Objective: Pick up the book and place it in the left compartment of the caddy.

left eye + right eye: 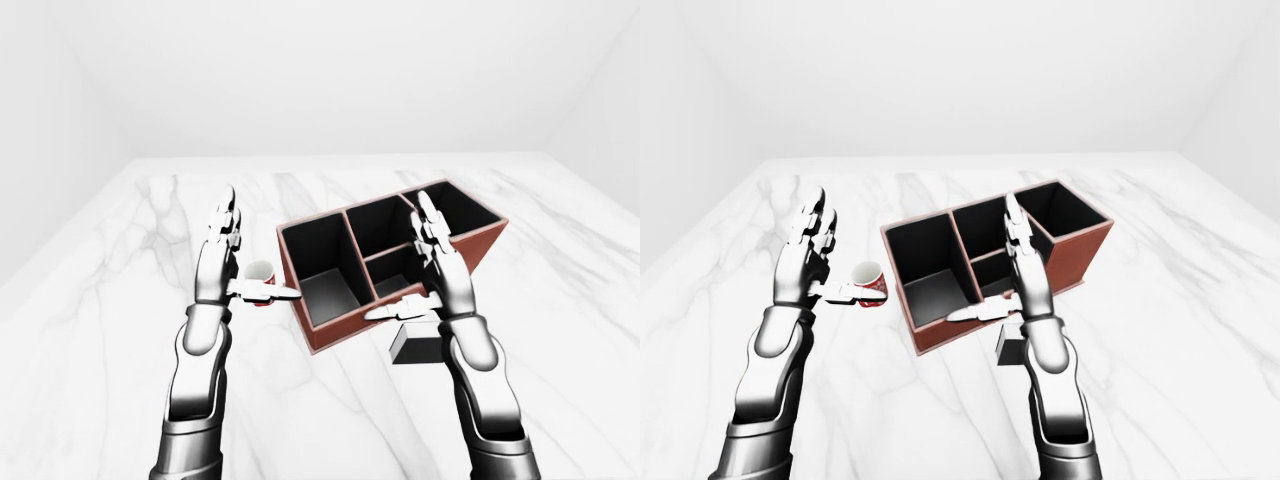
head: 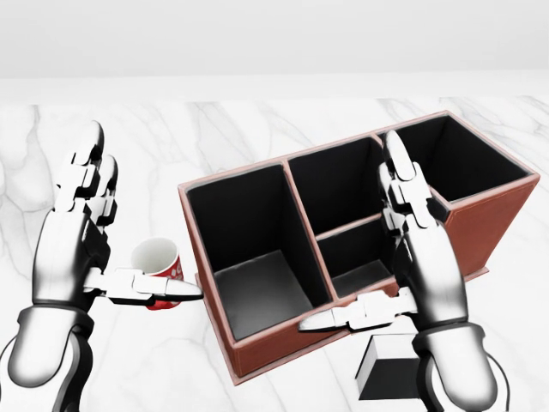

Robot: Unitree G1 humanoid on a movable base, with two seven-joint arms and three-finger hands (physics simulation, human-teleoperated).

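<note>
on a white marble table (image 2: 257,129) sits a red-brown caddy (image 2: 480,227) with black insides. it is turned a bit, so its long side runs from the bottom left to the top right of the head view. it has a big left compartment (image 2: 249,249), with only its black floor showing inside. next to that are a middle part at the top and a small part under it, and one more part at the far right. the right hand covers some of the small part and some of the wall beside it.

the book (image 2: 390,369) is dark and lies flat on the table, just below the caddy's near wall, at the bottom right of the head view. the right arm hides much of it, so i cannot tell how big it is or what is on its cover. the left-eye view shows a little more of it, a dark block beside the wrist.

the right hand (image 2: 420,257) is above the caddy's near wall, over the book. its fingers are spread and point up, and its thumb sticks out to the left. it holds nothing.

the left hand (image 2: 81,232) is left of the caddy. it is spread wide too, with nothing in it. its thumb crosses in front of a red cup (image 2: 157,262) with white marks, hiding the cup's lower part. the cup stands near the caddy's left wall. i cannot tell if the thumb touches the cup.
</note>
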